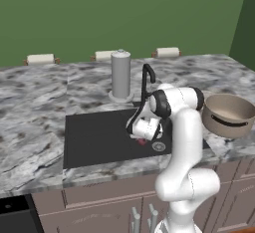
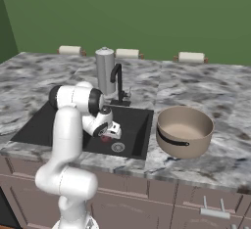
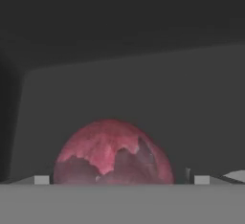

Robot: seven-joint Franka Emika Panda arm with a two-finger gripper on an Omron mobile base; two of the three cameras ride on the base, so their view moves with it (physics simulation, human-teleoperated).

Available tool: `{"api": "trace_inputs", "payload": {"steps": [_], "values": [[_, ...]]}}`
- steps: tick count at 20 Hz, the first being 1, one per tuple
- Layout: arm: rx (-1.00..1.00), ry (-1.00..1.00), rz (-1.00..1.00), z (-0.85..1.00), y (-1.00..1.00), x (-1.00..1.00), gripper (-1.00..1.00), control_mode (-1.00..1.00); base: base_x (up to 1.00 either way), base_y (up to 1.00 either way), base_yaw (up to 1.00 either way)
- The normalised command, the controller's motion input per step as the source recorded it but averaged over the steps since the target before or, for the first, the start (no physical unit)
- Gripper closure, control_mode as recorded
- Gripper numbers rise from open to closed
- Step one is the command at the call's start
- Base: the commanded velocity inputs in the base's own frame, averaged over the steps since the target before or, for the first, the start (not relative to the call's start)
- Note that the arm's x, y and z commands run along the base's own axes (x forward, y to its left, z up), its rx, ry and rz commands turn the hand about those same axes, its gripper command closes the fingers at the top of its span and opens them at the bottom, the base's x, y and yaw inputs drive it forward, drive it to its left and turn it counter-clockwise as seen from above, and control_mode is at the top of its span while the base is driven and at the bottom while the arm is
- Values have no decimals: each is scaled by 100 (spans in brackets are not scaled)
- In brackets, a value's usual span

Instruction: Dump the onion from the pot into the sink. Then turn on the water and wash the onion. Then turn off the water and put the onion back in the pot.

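Observation:
The reddish-pink onion (image 3: 112, 153) lies on the floor of the black sink (image 1: 94, 137), close to the round metal drain (image 1: 158, 146). My gripper (image 3: 121, 180) is lowered into the basin and stands open, one fingertip on each side of the onion with a small gap at both. From the base views the onion (image 1: 142, 141) (image 2: 105, 138) peeks out red under the white hand (image 1: 145, 128) (image 2: 109, 130). The tan pot (image 1: 228, 115) (image 2: 184, 130) stands upright on the counter right of the sink (image 2: 49, 120). No stream comes from the black faucet (image 1: 148, 77) (image 2: 117, 83).
A tall grey cylinder (image 1: 120, 75) (image 2: 105, 71) stands on a round base behind the sink, left of the faucet. Three paper-towel rolls (image 1: 40, 58) line the back of the grey marbled counter (image 1: 30, 107). My own arm (image 1: 184, 142) rises over the sink's front edge.

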Motion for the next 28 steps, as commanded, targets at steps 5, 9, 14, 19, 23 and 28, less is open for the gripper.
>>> {"api": "trace_inputs", "payload": {"steps": [5,9,14,19,23,28], "values": [[0,0,0,-39,4,14,100,-100,0,0,0],[0,0,0,-29,12,11,100,-100,0,0,0],[0,-7,0,16,0,-31,100,-100,0,0,0],[1,-18,-4,90,-8,-72,100,-100,0,0,0],[2,-13,-7,100,-14,-67,100,-100,0,0,0],[1,-6,-8,100,-28,-49,100,-100,0,0,0]]}}
